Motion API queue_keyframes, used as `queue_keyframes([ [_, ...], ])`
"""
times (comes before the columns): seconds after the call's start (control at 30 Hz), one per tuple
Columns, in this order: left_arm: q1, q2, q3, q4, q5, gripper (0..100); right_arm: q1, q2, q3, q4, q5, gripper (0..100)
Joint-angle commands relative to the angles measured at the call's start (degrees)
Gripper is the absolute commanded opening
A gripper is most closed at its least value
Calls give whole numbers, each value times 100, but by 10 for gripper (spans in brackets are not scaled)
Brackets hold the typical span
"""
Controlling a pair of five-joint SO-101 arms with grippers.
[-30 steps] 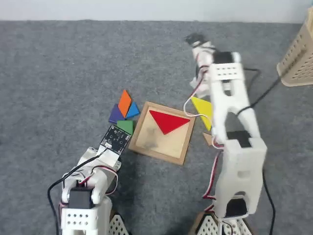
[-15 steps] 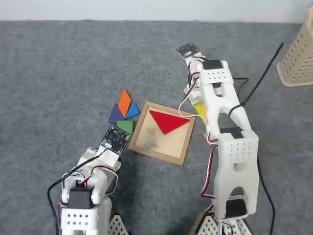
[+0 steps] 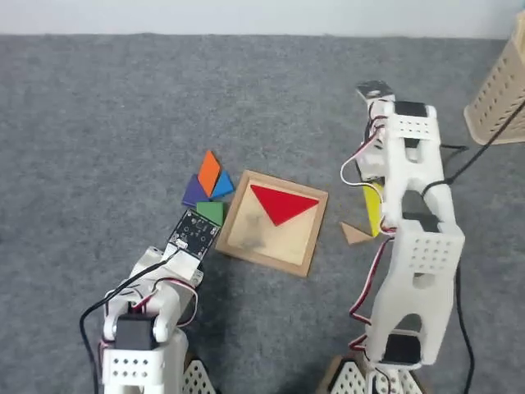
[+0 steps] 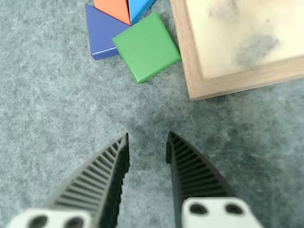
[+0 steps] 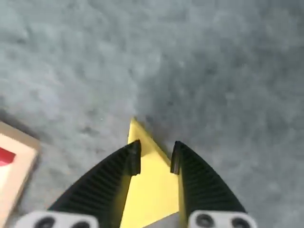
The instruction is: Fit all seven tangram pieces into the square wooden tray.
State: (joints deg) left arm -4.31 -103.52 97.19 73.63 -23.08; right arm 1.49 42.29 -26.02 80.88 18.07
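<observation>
The left arm is folded low at the near left of the table. The left gripper (image 4: 147, 140) points down at the grey carpet (image 3: 107, 123) with its fingers released and parted, the tips just short of the green square (image 4: 146, 46) and a corner of the square wooden tray (image 3: 271, 261). The right arm is stretched far out along the tray's right side. The right gripper (image 5: 154, 151) is clenched on the yellow triangle (image 5: 149, 190), one finger on each edge near a pointed corner that projects past the fingertips. The tray holds one piece, the red triangle (image 3: 281, 203), in its far half; the rest of its floor is bare wood. The orange parallelogram (image 3: 210, 171), blue triangle (image 3: 222, 185) and purple triangle (image 3: 194, 191) cluster with the green square just beside the tray's left corner. The tan triangle (image 3: 354, 234) lies on the carpet between the tray and the right arm. The high view shows the yellow triangle as a narrow strip beside that arm, outside the tray; the right wrist view shows the grip itself. A lattice basket (image 3: 500, 90) stands at the far right edge.
</observation>
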Motion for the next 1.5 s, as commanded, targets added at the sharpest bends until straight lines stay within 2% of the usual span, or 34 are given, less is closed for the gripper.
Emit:
queue_keyframes([
  [0.0, -26, -123, -66, -9, 62, 119, 242, -804, 26, 470, -211, 113],
  [0.17, -26, -123, -66, -9, 62, 119, 163, -2000, 123, 1121, -193, 121],
  [0.3, -26, -123, -66, -9, 62, 119, 189, -2492, 677, 1191, -185, 189],
  [0.57, -26, -123, -66, -9, 62, 119, -13, -2607, 2637, -259, -492, 219],
  [0.67, -26, -123, -66, -9, 62, 119, -22, -2607, 3077, -760, -607, 267],
  [0.77, -26, -123, -66, -9, 62, 119, 13, -2563, 3138, -875, -589, 306],
  [1.47, -26, -123, -66, -9, 62, 119, -40, -1947, 3147, -1253, -466, 303],
])
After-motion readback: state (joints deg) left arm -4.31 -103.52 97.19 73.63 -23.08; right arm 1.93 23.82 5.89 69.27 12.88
